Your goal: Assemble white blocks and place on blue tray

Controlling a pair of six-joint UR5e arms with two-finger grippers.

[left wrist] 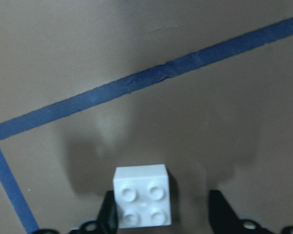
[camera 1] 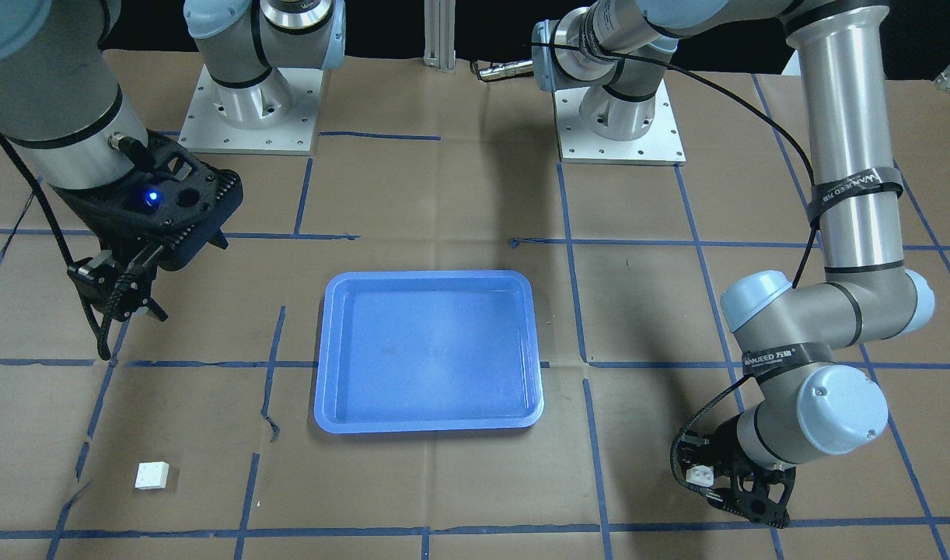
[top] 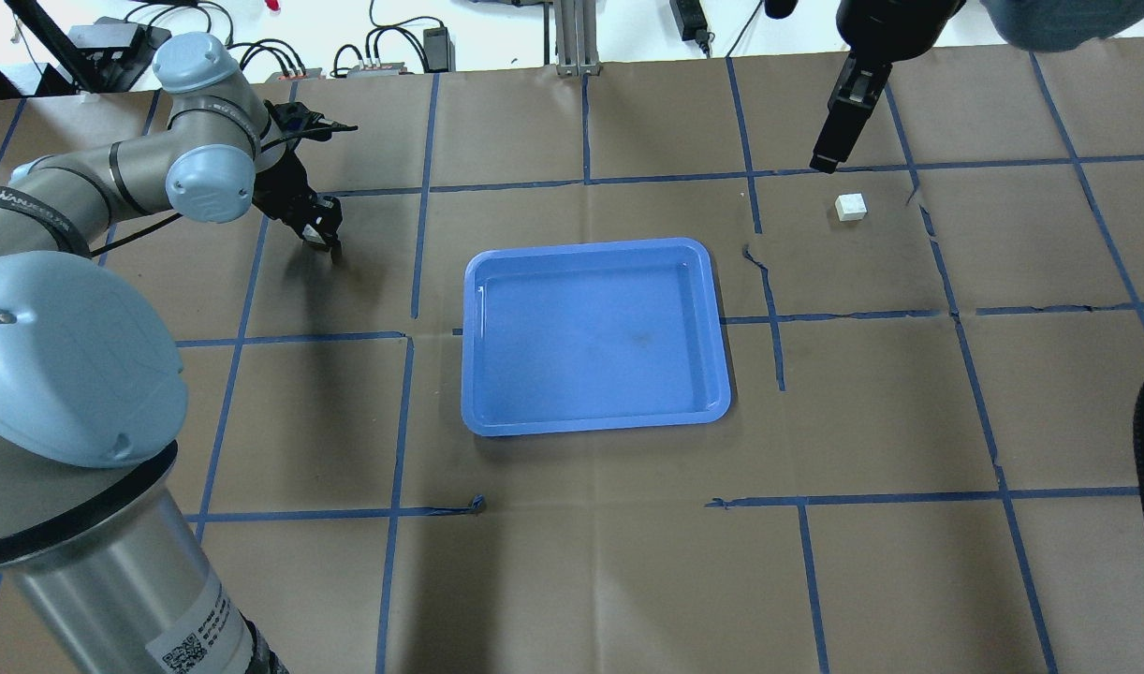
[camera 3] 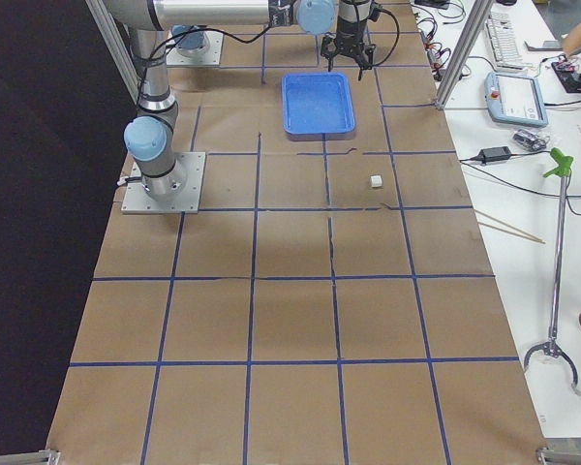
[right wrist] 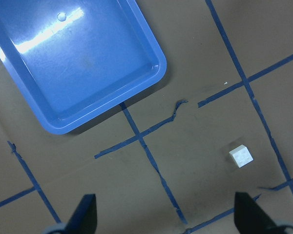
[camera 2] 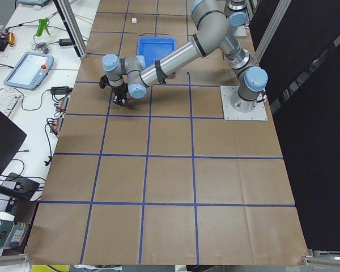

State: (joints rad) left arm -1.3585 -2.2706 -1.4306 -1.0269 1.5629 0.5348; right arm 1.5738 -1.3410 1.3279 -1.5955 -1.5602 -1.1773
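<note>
White blocks (top: 850,206), two, both off the blue tray (top: 591,337), one to each side of it and well apart from each other. First block (left wrist: 142,196) out past the tray's far left corner, on the robot's left, studs up, down low at the table (top: 591,580), near a corner of blue tape (left wrist: 136,83). Sits inside the left pincer (top: 323,236). Pincer partly open, not clamped: one finger (left wrist: 108,217) against the block's side, other finger (left wrist: 223,214) standing clear of it with a gap of bare table between. Whether resting on the table or barely lifted, cannot tell. Second block (camera 1: 151,474) out past the tray's far right corner, on the robot's right, studs up, lying alone on the table and touching nothing. Right pincer (right wrist: 166,209) up above the table on that same side of the tray, wide open, holding nothing, jaws spread far apart at the bottom edge of the wrist view. Second block ahead of it and off to one side, not between the jaws. Tray lying flat in the middle of the table, between the two arms, rim up
</note>
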